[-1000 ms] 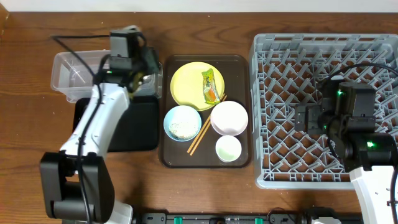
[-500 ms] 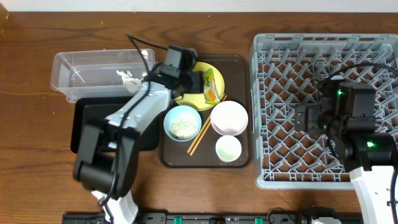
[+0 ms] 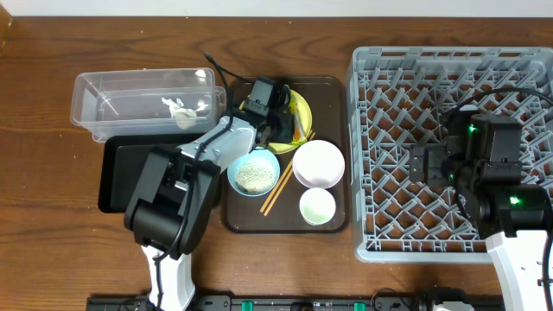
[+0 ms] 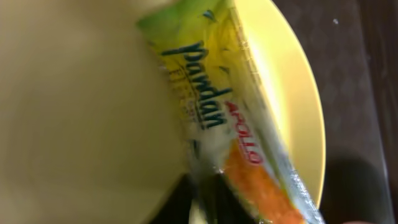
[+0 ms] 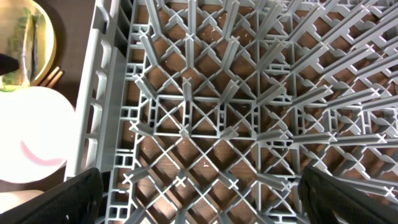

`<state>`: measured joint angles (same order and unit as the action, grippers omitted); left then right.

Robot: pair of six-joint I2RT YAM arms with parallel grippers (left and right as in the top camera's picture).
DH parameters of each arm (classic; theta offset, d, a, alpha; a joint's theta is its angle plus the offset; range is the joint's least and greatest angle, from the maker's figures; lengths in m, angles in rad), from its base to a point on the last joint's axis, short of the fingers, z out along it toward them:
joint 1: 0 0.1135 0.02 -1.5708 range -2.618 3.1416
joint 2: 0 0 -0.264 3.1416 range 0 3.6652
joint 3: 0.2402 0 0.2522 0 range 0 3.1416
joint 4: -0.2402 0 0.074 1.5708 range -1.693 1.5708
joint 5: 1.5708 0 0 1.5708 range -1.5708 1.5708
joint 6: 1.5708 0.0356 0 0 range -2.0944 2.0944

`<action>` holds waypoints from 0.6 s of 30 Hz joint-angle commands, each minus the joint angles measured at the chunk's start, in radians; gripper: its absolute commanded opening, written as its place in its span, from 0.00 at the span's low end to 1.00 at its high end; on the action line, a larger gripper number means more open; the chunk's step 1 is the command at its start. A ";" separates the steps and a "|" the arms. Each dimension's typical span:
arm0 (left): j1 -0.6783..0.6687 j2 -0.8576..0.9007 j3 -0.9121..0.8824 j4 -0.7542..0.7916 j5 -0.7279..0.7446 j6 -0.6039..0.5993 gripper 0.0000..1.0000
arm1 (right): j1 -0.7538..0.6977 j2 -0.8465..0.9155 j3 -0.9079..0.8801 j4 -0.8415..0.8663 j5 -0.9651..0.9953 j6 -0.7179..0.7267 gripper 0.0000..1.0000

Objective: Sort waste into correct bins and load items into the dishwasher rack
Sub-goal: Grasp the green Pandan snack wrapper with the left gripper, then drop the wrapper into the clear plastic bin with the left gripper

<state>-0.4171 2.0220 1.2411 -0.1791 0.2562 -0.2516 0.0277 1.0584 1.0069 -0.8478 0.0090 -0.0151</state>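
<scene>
The green-and-yellow snack wrapper (image 4: 230, 124) is lying flat on the round yellow plate (image 4: 74, 124), directly under the left end effector (image 3: 278, 121). Up close, its glossy film is showing a green top end, dark lettering on a yellow middle, red lettering lower down, and an orange lower end, with a crimped seam running along its long edge. From overhead, its green upper part and orange end (image 3: 298, 131) are peeking out beside the end effector. A dark shape is crowding the bottom of the left wrist view, and the left fingers are nearly together.

Just on the near side of the left end effector, the light-blue bowl (image 3: 253, 171) is holding loose white rice grains (image 3: 254, 175). To its right, the white bowl (image 3: 318, 164) is sitting beside the thin wooden chopsticks (image 3: 281, 186), and the small pale cup (image 3: 317, 206) is standing nearer the front. All of these are resting on the brown rectangular serving tray (image 3: 333, 226).

Off to the left of that end effector, the clear plastic rectangular tub (image 3: 112, 91) is holding crumpled white tissue (image 3: 180, 110), and the shallow black rectangular tray (image 3: 121, 173) is lying just in front of it on the wooden worktop (image 3: 52, 216).

The right end effector (image 5: 205, 196) is hovering over the large grey plastic dishwasher rack (image 3: 449, 69), its fingers spread wide apart, gripping nothing.
</scene>
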 commanded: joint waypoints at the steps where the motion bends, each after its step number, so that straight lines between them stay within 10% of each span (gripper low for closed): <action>1: 0.010 -0.008 0.008 0.002 0.001 0.011 0.06 | 0.005 0.000 0.020 0.001 0.009 -0.008 0.99; 18: 0.327 -0.394 0.007 -0.100 -0.224 -0.171 0.06 | 0.005 0.000 0.020 0.002 0.009 -0.008 0.99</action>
<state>-0.1421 1.6543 1.2407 -0.2562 0.1413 -0.3416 0.0277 1.0584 1.0069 -0.8474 0.0093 -0.0151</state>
